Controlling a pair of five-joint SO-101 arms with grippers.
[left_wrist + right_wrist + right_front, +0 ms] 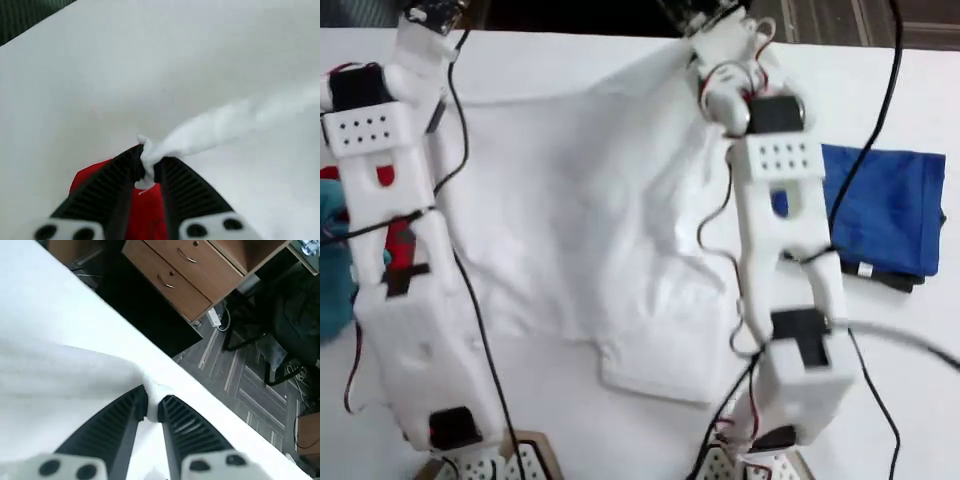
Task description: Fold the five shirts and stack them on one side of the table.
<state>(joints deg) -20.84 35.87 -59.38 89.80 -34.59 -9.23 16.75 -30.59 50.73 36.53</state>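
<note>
A white shirt (590, 230) lies spread over the middle of the white table (570, 440), with one sleeve hanging toward the near edge. My left gripper (148, 167) is shut on a bunched corner of the white shirt (210, 132); in the high view the left gripper (425, 18) is at the far left corner of the shirt. My right gripper (152, 407) is shut on the white shirt (60, 375) at its far edge, close to the table's back rim; from above the right gripper (705, 22) is at the far middle.
A folded blue shirt (885, 205) rests on a dark one (890, 277) at the right side. Teal cloth (332, 260) and red cloth (398, 240) lie at the left edge under the left arm. Wooden drawers (175, 275) and floor lie beyond the table's back.
</note>
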